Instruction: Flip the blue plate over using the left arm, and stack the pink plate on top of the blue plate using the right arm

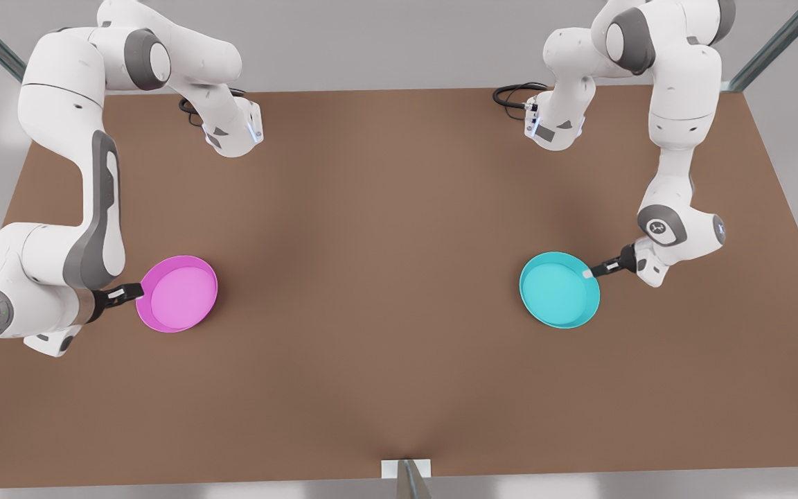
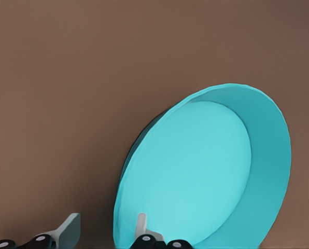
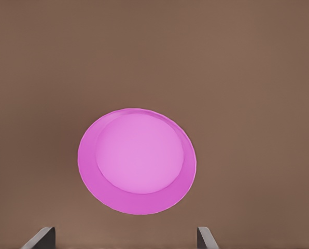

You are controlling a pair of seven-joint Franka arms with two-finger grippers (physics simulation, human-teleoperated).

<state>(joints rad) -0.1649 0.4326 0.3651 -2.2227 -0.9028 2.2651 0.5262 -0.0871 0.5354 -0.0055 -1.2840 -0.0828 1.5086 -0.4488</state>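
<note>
The blue plate [image 1: 558, 291] lies open side up on the brown table at the front view's right. My left gripper [image 1: 591, 272] is at its rim, open, with one finger inside the dish and the other outside. In the left wrist view the blue plate [image 2: 196, 171] looms close, and its rim passes between the fingers of the left gripper [image 2: 104, 228]. The pink plate [image 1: 177, 294] lies open side up at the front view's left. My right gripper [image 1: 132, 291] is open just beside its rim. The right wrist view looks along the spread right gripper [image 3: 123, 238] at the pink plate [image 3: 139, 155].
The two plates sit far apart on the brown table [image 1: 371, 229], with bare tabletop between them. Black cables [image 1: 517, 93] lie near the arm bases at the back. A small metal bracket [image 1: 406, 471] stands at the table's front edge.
</note>
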